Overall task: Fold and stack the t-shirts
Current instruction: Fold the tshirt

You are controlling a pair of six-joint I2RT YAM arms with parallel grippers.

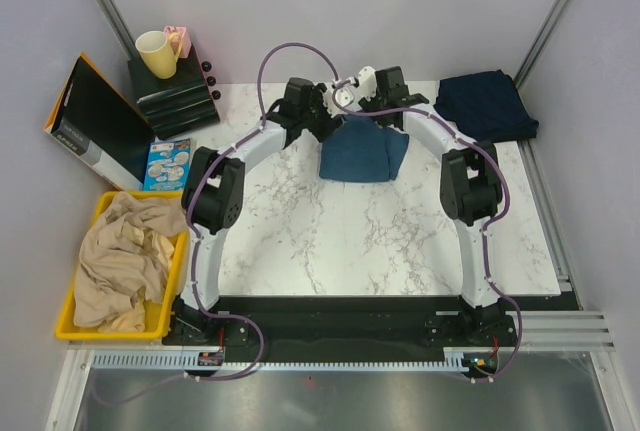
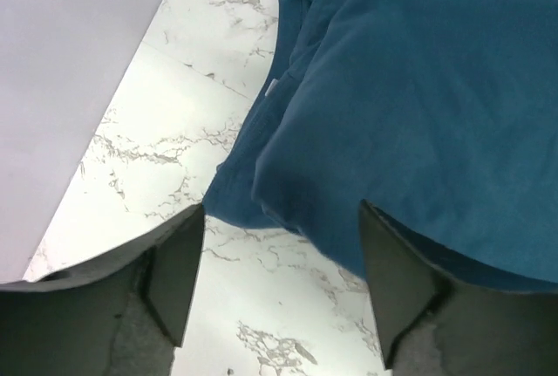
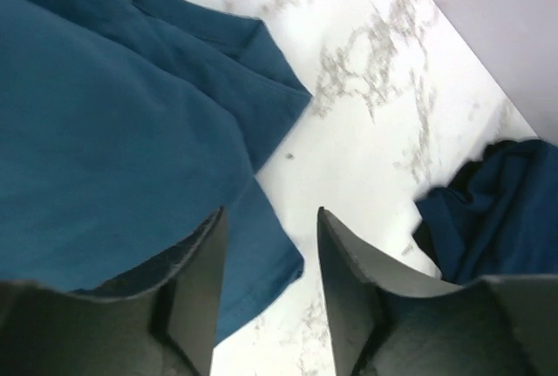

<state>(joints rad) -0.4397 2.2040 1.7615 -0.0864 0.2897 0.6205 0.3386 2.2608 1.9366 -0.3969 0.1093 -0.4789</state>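
Cloth lies under both my pincers, and neither is pinching anything. My left pincer [image 2: 281,210] is spread wide above the edge of the blue shirt [image 2: 410,105], whose doubled layers run ahead and to its right. Bare table [image 2: 166,149] shows to its left. My right pincer [image 3: 270,215] is parted less widely, with the blue shirt's edge and marble between its fingers. The same shirt spreads ahead and to its left, one corner reaching under the left finger.

I judge the shirt lies doubled over so that its layers sit square before stacking. The navy shirt [image 3: 493,210] lies off to the right of my right pincer, apart from the blue one, likely the pile it must join.

A small white tag [image 2: 272,88] shows at the collar ahead of my left pincer, but I can read no writing on it.
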